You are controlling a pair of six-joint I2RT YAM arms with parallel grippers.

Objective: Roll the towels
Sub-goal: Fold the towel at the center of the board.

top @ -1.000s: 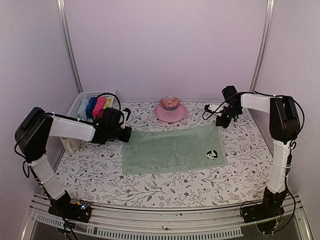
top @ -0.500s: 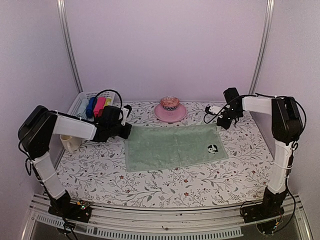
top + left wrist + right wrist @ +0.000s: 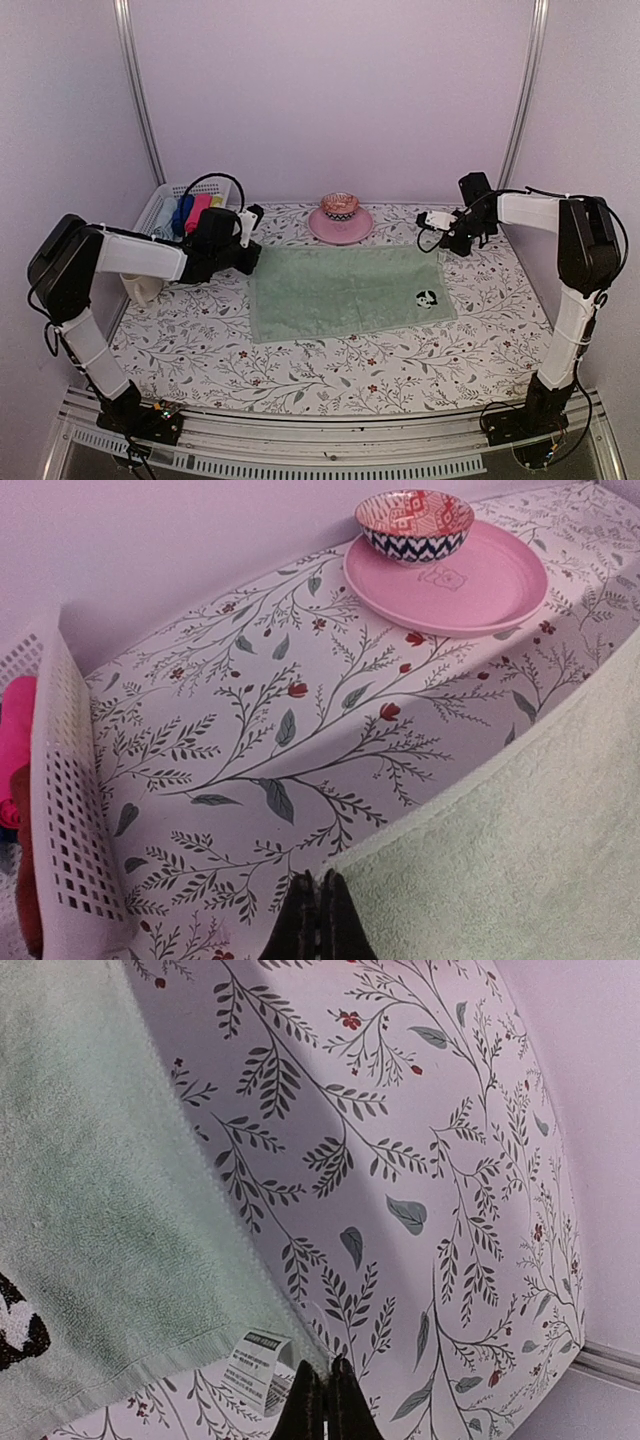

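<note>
Left pincer [image 3: 320, 920] and right pincer [image 3: 322, 1400] clamp shut on far corners of green towel [image 3: 340, 290]; best lift together, draw farward evenly, lay flat.

Pale sage green towel [image 3: 345, 292], soft looped terry, rectangular. Spread open with its far edge held up, fully unrolled in the middle of the floral worktop [image 3: 300, 375], long sides running left to right, no folds or creases visible. Carries a small black-and-white round motif [image 3: 426, 299] near the near right corner. Shows a narrow hemmed border along the edges and a white printed care label [image 3: 255, 1360] at the far right corner. Pinched at the far left corner by the closed left pincer [image 3: 318, 920], at the far right corner by the closed right pincer [image 3: 322, 1400].
</note>
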